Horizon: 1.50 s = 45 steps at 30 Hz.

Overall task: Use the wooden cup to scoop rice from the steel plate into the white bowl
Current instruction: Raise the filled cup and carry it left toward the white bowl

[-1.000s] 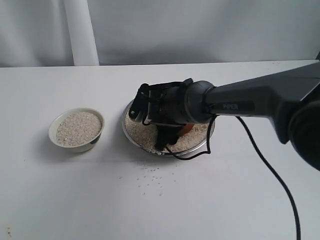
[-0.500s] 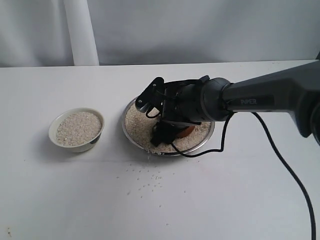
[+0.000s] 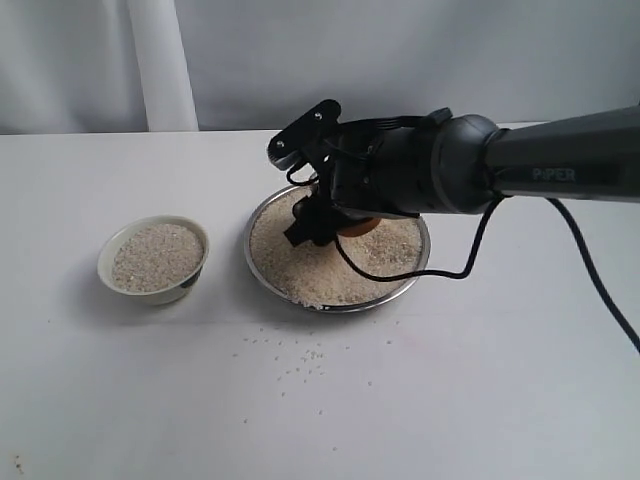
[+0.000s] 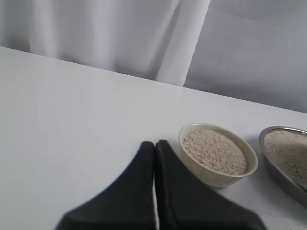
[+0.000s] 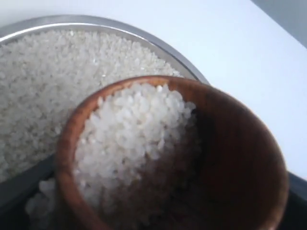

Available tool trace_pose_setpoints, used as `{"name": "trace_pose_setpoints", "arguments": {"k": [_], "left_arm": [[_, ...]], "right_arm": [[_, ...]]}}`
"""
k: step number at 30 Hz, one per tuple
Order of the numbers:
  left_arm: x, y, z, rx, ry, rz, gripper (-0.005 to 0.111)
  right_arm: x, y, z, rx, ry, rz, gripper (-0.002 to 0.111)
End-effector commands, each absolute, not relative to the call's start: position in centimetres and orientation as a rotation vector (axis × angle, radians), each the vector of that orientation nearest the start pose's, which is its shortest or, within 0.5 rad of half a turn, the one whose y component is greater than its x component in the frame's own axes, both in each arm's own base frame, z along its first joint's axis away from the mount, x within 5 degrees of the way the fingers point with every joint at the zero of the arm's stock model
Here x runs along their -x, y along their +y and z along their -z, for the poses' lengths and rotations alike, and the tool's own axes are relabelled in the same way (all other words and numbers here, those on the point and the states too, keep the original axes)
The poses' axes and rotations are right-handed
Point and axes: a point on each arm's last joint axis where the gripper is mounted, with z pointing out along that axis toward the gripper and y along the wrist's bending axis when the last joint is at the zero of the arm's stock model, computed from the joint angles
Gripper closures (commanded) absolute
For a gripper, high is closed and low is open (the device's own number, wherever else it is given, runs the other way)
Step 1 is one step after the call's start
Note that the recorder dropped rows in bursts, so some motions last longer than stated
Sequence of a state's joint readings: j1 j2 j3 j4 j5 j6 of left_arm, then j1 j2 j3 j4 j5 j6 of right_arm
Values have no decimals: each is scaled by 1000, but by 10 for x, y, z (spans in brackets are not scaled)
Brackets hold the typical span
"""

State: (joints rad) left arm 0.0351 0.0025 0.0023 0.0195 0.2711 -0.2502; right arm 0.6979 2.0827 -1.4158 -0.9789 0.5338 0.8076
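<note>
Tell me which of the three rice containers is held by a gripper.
The wooden cup, gripped by the right gripper over the steel plate. The plate and the white bowl rest on the table.

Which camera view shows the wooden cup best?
The right wrist view: the wooden cup fills the picture, rice inside. The exterior view shows only a small sliver, mostly hidden; the left wrist view, nothing.

White table [image 3: 120, 400] filling most of the frame, pale grey curtain [image 3: 400, 60] across the top, white upright post or fold [image 3: 160, 65] at upper left, few small dark specks [image 3: 16, 463] at lower left corner.
</note>
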Motion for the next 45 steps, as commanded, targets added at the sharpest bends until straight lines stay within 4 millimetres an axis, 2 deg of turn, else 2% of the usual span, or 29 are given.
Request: {"name": "trace_pose_setpoints", "arguments": {"k": [1,10,14,17,19,23,27,30,39,45], "left_arm": [[-55,2,-189,237,1737,147,107],[-55,2,-189,237,1737,147,107],[-55,2,-189,237,1737,147,107],[-55,2,-189,237,1737,147,107],[-55,2,-189,237,1737,147,107],[-55,2,-189,237,1737,147,107],[-55,2,-189,237,1737,147,107],[-55,2,-189,237,1737,147,107],[-55,2,-189,237,1737,147,107],[-55,2,-189,237,1737,147,107]], "right_arm": [[-365,259,-187,741,2194,198,108],[-362,278,-208,802,2046,-58,108],[-361,286,-213,898,1948,-108,108],[-363,291,-219,912,1919,-72,108],[-366,301,-231,921,1869,-64,108],[-365,341,-249,998,1758,32,108],[-362,374,-241,1107,1727,122,108],[-363,391,-229,1176,1727,179,108],[-362,412,-198,1342,1691,343,108],[-357,417,-189,1451,1616,461,108]]}}
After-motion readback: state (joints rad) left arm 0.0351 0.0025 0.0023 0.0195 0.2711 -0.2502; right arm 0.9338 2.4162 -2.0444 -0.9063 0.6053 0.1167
